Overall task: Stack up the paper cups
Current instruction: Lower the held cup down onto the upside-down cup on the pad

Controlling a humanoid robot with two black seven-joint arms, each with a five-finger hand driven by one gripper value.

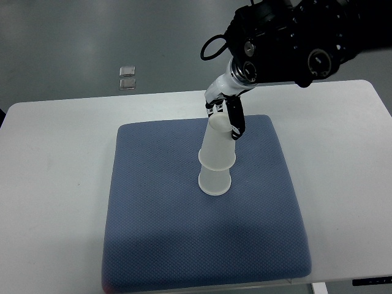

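Grasping upper cup [217, 146] apparently (inverted, nested on lower cup [214, 180]): right hand [224, 113]

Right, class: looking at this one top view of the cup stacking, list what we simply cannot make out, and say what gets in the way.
- Right hand: its grip on the upper paper cup is partly hidden by its own fingers.
- Lower paper cup: its top is covered by the upper cup, so how far they nest is unclear.
- Left arm: outside the top view.
- Small clear items on the floor: too small to identify.
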